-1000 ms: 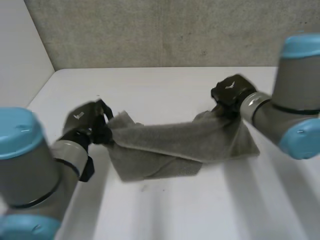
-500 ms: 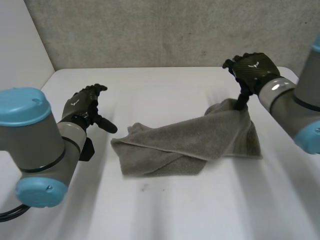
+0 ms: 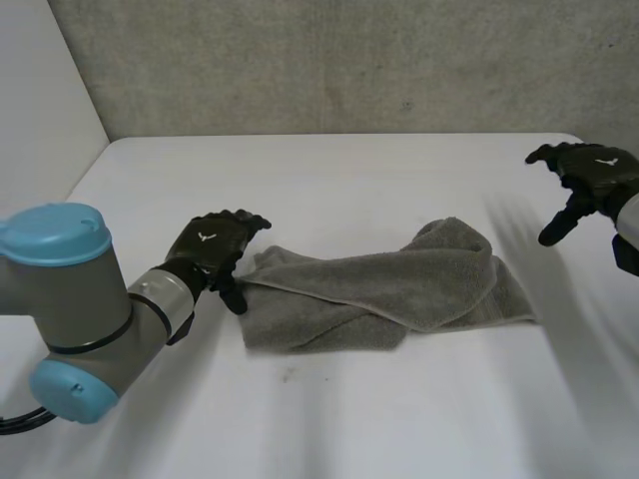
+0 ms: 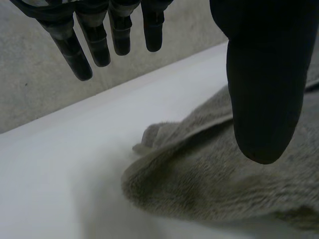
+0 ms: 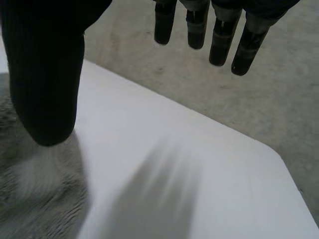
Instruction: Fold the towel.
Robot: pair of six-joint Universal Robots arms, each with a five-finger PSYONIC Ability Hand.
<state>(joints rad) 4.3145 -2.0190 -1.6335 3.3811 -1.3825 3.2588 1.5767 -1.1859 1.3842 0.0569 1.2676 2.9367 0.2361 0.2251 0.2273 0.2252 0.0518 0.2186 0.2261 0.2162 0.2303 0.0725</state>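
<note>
The grey terry towel (image 3: pixel 384 289) lies loosely folded and rumpled across the middle of the white table (image 3: pixel 329 180), layers overlapping.

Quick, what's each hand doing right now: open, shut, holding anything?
Left hand: open, beside one end of the crumpled grey terry towel, holding nothing.
Right hand: open, away from the towel, holding nothing.

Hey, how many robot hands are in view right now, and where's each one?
2. The left hand is open at the left end of the towel. The right hand is open, clear of the towel, beyond its right end over the table.
</note>
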